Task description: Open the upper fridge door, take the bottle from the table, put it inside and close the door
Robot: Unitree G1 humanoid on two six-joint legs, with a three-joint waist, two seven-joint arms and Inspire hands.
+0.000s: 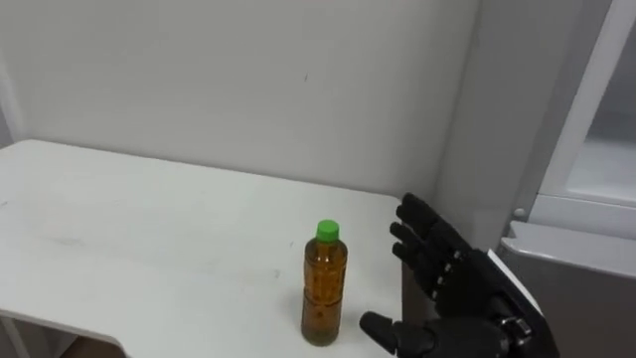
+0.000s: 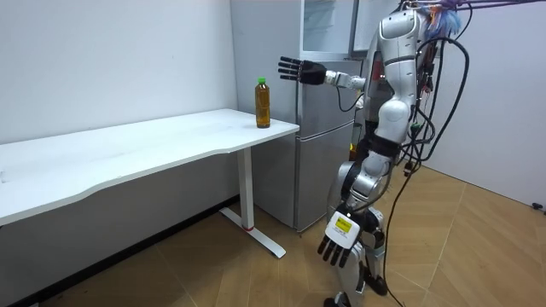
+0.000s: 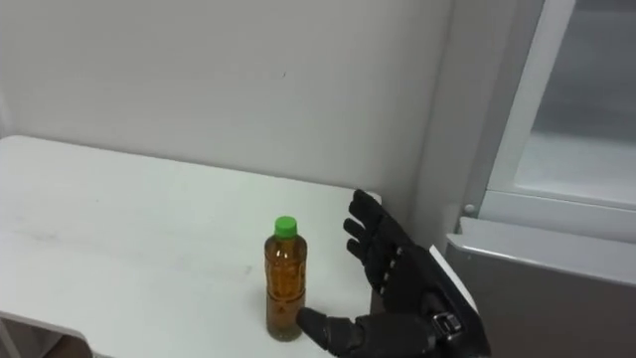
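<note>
A clear bottle (image 1: 324, 285) of amber liquid with a green cap stands upright near the right end of the white table (image 1: 149, 229). My right hand (image 1: 452, 288) hovers just right of it, open, fingers spread and thumb stretched toward the bottle's base, apart from it. In the room view I stand beside the grey fridge (image 2: 328, 128), right hand (image 2: 294, 68) raised level with the bottle (image 2: 263, 102). My left hand (image 2: 339, 243) hangs low by my leg, open and holding nothing.
The fridge (image 1: 586, 199) stands right of the table's end, close to my right arm, with a pale upper section above a ledge. A plain white wall runs behind the table. Wooden floor lies around me in the room view.
</note>
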